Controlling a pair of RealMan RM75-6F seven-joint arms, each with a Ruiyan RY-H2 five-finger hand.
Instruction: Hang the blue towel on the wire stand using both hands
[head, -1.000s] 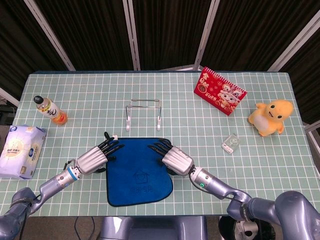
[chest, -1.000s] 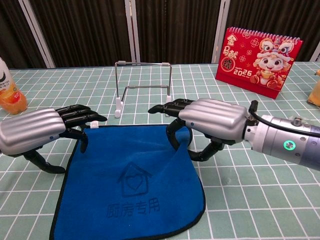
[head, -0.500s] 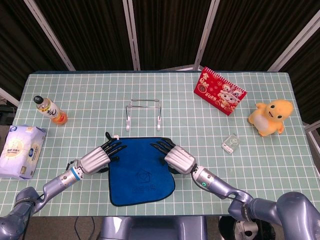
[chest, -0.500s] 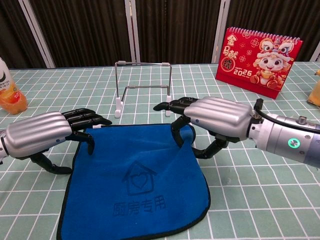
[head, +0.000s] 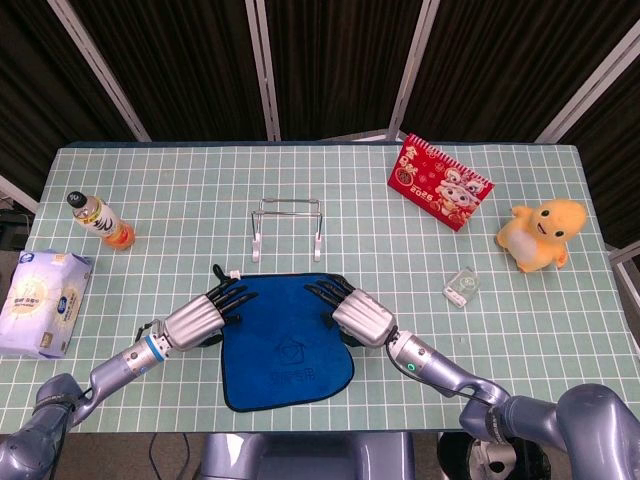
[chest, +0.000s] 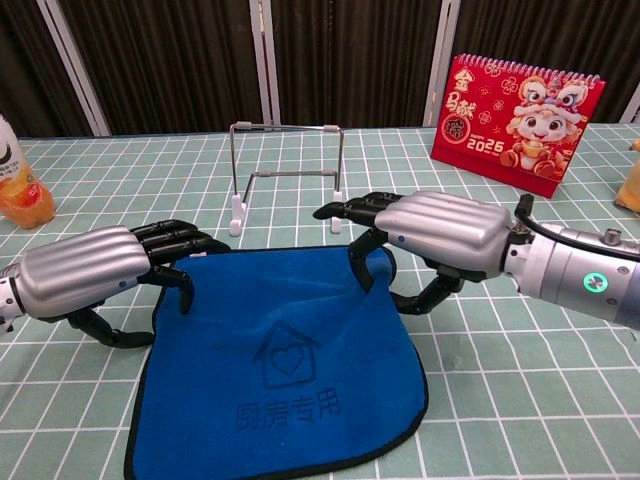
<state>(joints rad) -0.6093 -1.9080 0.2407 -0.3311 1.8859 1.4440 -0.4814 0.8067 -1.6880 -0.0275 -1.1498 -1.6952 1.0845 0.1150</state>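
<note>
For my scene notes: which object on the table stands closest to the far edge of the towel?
The wire stand, just beyond the blue towel. The red calendar, bottle, tissue pack and orange plush toy lie farther off.

Red desk calendar with lion-dance cartoon: "2025" in gold, beside a round gold emblem (characters too small to read). Blue cloth towel: house-and-heart logo, four Chinese characters "厨房专用" beneath. White tissue pack: print unreadable.

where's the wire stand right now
In the head view the wire stand stands upright mid-table, just beyond the blue towel, apart from it.
</note>
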